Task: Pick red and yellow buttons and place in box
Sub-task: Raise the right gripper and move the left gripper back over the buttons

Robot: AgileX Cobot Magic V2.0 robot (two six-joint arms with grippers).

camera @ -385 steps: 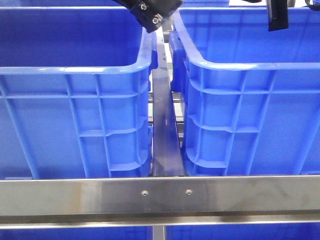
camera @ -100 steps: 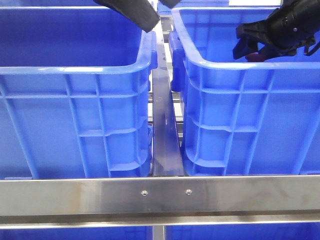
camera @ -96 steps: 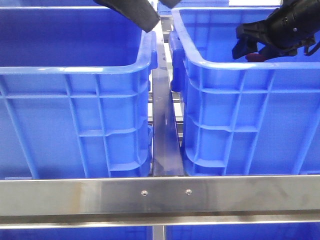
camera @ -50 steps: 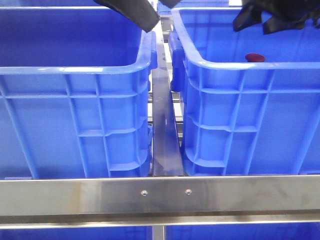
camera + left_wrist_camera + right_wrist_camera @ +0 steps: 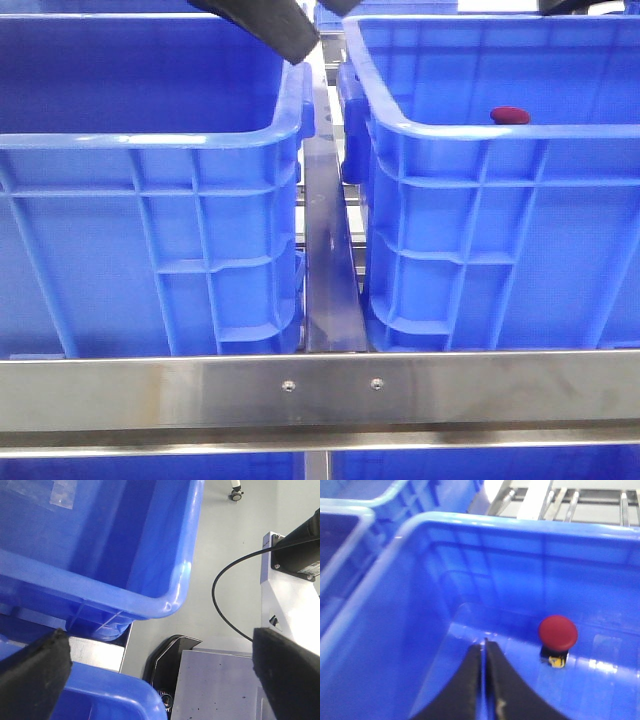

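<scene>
Steel rack (image 5: pixel 320 392); unlabelled box (image 5: pixel 500 220), red button (image 5: pixel 558 632) inside.

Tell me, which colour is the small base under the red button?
The red button sits on a black and yellow base, seen best in the right wrist view.

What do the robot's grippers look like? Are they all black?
Mostly black. The left gripper has two wide, blunt black fingers with a rough, matte surface. The right gripper has black fingers with rough, stepped edges. In the front view only a black, blocky piece of the left gripper shows.
</scene>
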